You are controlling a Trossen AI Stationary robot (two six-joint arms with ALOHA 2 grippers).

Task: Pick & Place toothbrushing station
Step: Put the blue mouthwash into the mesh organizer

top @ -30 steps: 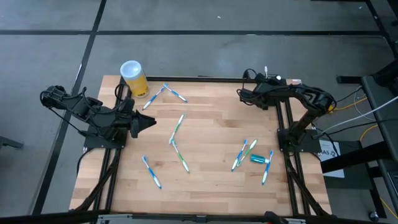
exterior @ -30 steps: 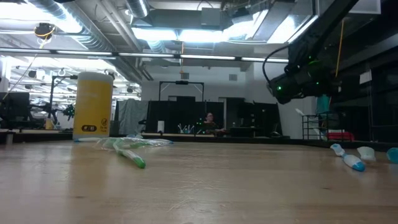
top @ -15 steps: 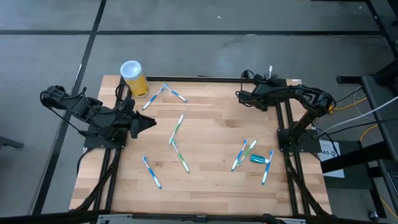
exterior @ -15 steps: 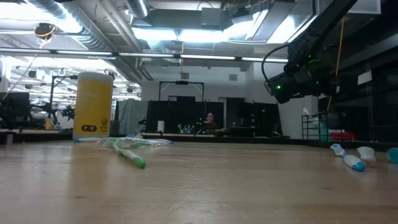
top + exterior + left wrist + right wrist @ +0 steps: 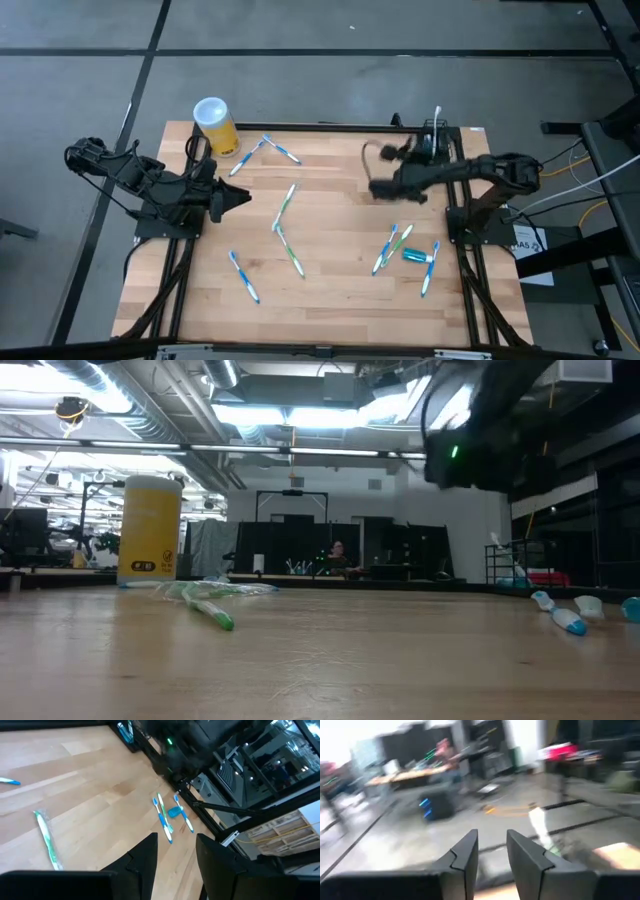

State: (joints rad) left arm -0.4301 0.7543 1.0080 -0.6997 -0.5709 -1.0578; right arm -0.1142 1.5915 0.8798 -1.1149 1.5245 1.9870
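Right gripper (image 5: 377, 188) empty, jaws apart — left gripper (image 5: 243, 198) idle.

The holder (image 5: 436, 132), a small black box, is sitting upright at the table's (image 5: 330, 215) far right corner, hard to make out; a white toothbrush (image 5: 437, 113) is sticking up from it.

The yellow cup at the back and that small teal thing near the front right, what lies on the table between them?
Seen from above, toothbrushes: a crossed pair beside the yellow cup, another pair mid-table, then several beside the teal object.
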